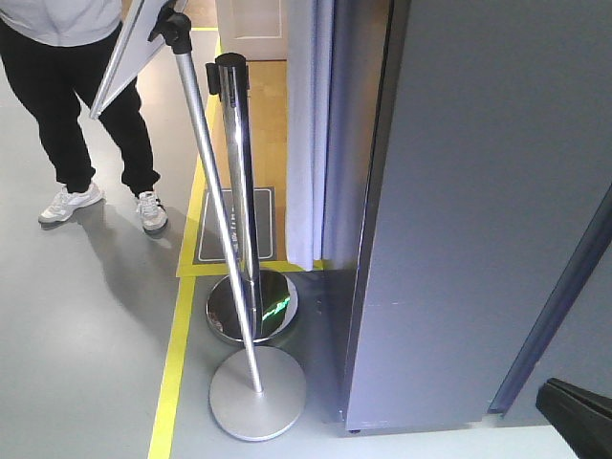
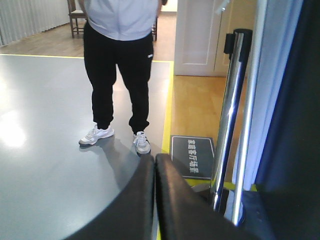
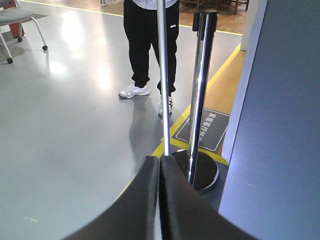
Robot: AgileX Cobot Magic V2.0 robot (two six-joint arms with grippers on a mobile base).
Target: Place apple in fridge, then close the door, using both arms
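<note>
Front view: the dark grey fridge [image 1: 488, 210] fills the right half, its outer wall facing the camera and standing on the grey floor [image 1: 86, 325]. No open compartment shows, and the apple is in none of the views. Just left of the fridge stand two chrome posts: an upright one with a black cap [image 1: 239, 182] on a mirror-bright base, and a thinner leaning one [image 1: 222, 225] on a matte round base [image 1: 256, 392], nearer the camera. A yellow line [image 1: 177, 354] runs along the floor past them. A person [image 1: 96, 105] in black trousers and white trainers stands at upper left, behind a tilted board fixed to the top of the leaning post. A black piece of the robot shows at the bottom right corner; it is the right gripper.

Left wrist view: the left gripper [image 2: 154, 165] has its fingers [image 2: 175, 200] pressed together with nothing between them. The person stands ahead, and the posts rise at right beside a floor sign [image 2: 192, 156].

Right wrist view: the right gripper [image 3: 160, 165] is likewise fully closed and empty, its fingers [image 3: 180, 205] meeting along a thin seam. The posts stand just ahead, the fridge wall at right, and a chair [image 3: 20, 20] at upper left.
</note>
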